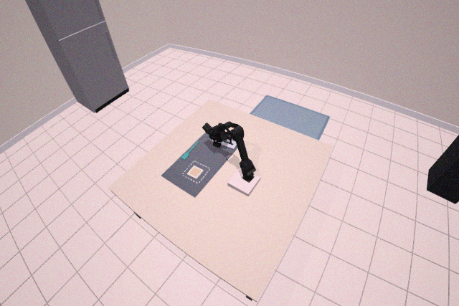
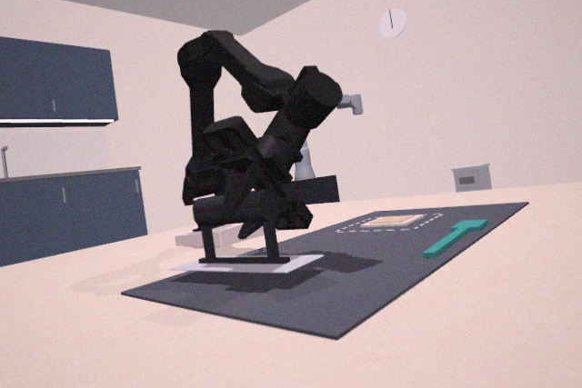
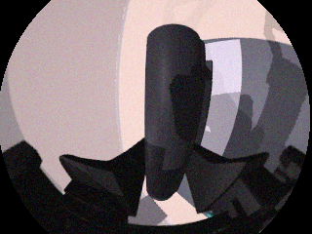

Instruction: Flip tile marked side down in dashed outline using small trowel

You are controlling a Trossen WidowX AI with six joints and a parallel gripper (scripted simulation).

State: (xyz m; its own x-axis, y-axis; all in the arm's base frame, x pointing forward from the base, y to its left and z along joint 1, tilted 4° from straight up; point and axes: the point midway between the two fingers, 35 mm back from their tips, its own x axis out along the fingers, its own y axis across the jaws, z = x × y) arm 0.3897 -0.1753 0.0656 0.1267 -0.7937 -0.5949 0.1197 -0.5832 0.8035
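Main worry from here: the trowel is a flat pale blade under a dark bar handle, so if it comes in tilted it'll probably just shove the tile out of the dashed outline instead of sliding under it. The gripper is clamped partway shut on that handle, with the blade on or just above the mat at the end nearer the table's far edge. The tile lies flat inside the outline, well apart, with a teal arrow beside it toward the left edge.
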